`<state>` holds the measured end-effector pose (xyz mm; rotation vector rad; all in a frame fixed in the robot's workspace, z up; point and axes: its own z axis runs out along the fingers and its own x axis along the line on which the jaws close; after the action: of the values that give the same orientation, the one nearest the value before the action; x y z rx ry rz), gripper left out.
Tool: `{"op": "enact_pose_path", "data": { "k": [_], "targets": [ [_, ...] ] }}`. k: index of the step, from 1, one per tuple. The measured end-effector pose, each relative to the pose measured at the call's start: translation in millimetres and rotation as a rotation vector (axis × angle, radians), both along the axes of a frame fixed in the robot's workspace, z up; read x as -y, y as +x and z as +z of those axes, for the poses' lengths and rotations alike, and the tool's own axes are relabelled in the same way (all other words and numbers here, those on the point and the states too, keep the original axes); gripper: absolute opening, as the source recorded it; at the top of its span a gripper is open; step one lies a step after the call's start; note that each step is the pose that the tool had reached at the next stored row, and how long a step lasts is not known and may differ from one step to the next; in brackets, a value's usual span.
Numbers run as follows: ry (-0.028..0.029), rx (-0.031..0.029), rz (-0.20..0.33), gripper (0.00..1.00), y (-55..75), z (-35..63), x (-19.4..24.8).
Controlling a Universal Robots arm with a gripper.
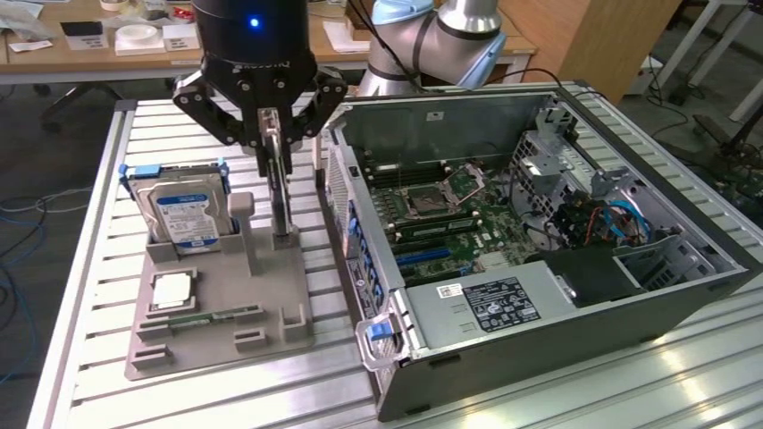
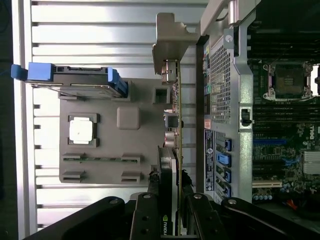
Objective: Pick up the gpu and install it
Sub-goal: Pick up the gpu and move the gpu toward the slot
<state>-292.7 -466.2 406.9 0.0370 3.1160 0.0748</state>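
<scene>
The gpu (image 1: 278,192) stands on edge as a thin dark card, and my gripper (image 1: 273,134) is shut on its upper edge from above. Its lower edge reaches down to the slotted post of the grey holder (image 1: 214,331); I cannot tell whether it still rests in the slot. In the wrist view the gpu (image 2: 175,125) runs edge-on away from my gripper (image 2: 171,215), with its silvery end bracket (image 2: 170,42) at the far end. The black fingers (image 2: 148,212) press on both faces of the card.
On the grey holder stand a hard drive (image 1: 185,214) with blue rails, a processor chip (image 1: 173,290) and a memory stick (image 1: 197,317). The open computer case (image 1: 667,295) lies at the exterior view's right, close beside the card, with its motherboard (image 1: 459,214) exposed.
</scene>
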Motion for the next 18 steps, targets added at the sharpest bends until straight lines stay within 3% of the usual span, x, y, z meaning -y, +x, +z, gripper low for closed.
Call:
{"op": "enact_pose_path", "data": {
  "k": [18],
  "targets": [
    [0.0003, 0.0003, 0.000, 0.27, 0.4, 1.3, 0.0]
  ]
}}
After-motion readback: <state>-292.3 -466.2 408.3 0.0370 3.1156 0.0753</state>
